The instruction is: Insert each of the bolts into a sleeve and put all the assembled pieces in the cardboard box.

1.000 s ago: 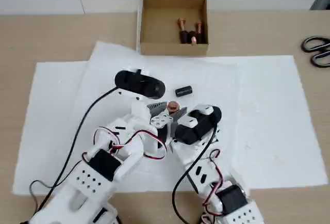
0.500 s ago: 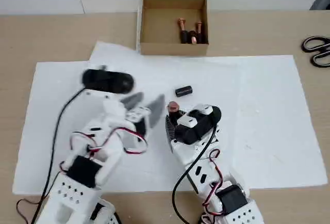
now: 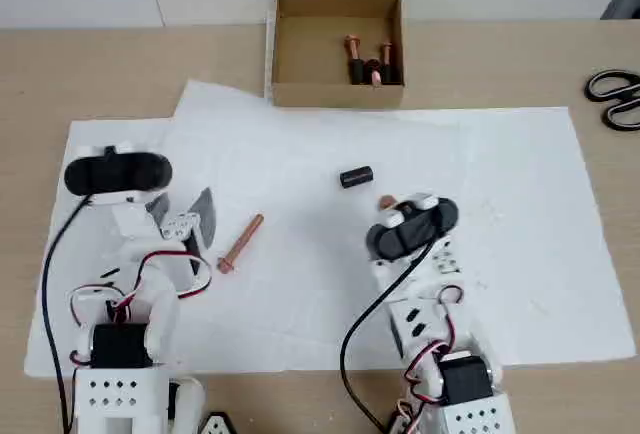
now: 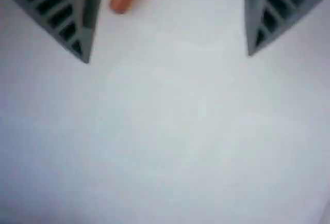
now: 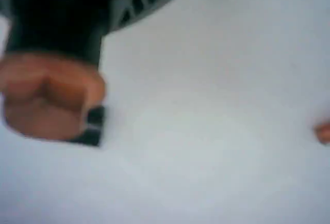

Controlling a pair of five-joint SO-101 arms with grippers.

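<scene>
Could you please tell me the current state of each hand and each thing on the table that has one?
left hand: open, empty.
right hand: shut on held sleeve.
held sleeve: bolt head at its end.
loose bolt: lying on the paper, unsleeved.
loose sleeve: lying on its side on the paper.
cardboard box: open, assembled pieces inside.
scissors: lying flat, untouched.

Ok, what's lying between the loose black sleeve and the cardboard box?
Nothing: in the high view only bare white paper separates the sleeve from the cardboard box.
</scene>
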